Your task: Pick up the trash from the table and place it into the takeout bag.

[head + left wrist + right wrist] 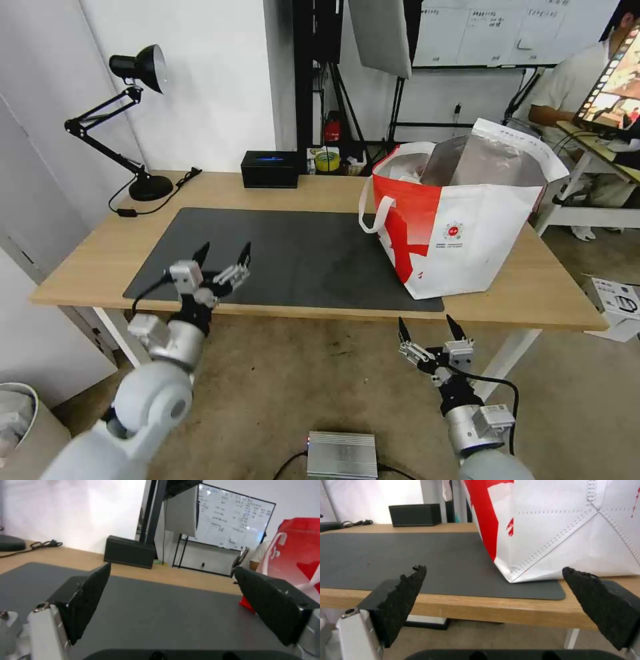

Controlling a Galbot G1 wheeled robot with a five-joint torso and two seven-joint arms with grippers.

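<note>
The left gripper (223, 257) hovers over the near edge of the mat (300, 257), fingers (88, 597) spread wide and empty. The right gripper (429, 328) sits just above the worktop (93, 257) edge, fingers (403, 597) also wide apart, holding nothing. The bag (460, 227) stands ahead of the right fingers and far right of the left, so the right arm is nearer. No trash lies on the mat; white items show inside the bag. Its round logo is unreadable.

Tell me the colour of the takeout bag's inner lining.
Silver foil, seen best in the head view at the takeout bag.
</note>
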